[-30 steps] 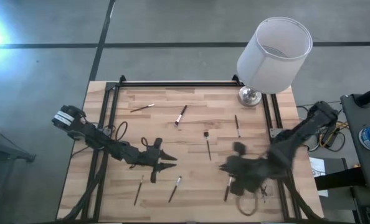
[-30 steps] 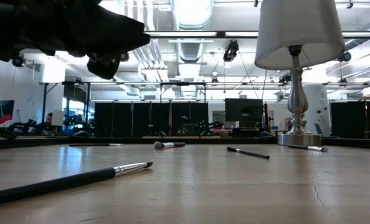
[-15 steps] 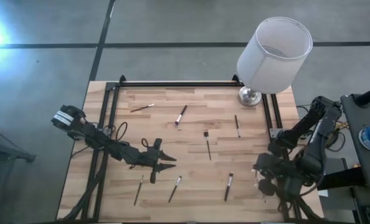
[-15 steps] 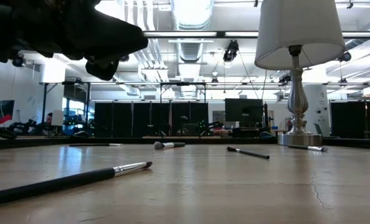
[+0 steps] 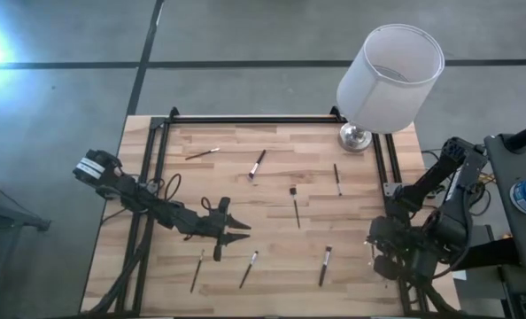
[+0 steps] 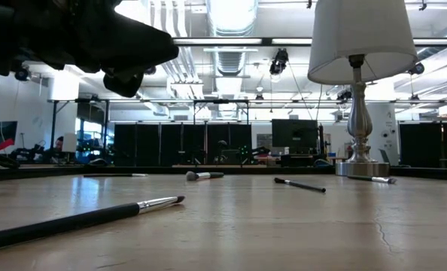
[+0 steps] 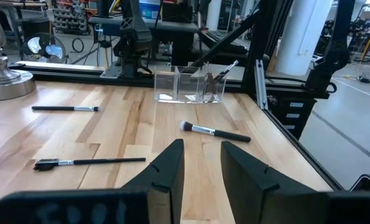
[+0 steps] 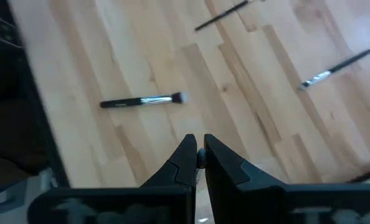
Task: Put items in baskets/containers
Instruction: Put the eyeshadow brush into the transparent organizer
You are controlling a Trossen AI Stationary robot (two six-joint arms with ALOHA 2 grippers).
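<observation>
Surveying the table from left to right: the left gripper (image 5: 236,232) hovers over the near-left boards, fingers parted, holding nothing. 2 brushes lie just toward the near edge from it, the left brush (image 5: 197,270) and the middle brush (image 5: 249,268), both with their long axes running roughly front to back. The left arm is clearly the nearer to them. Further right lies a third brush (image 5: 324,265), then the right gripper (image 5: 380,257) at the right rail, pinched closed on a brush. The clear container (image 7: 190,85) stands at the right edge, 1 brush (image 7: 222,70) leaning inside.
</observation>
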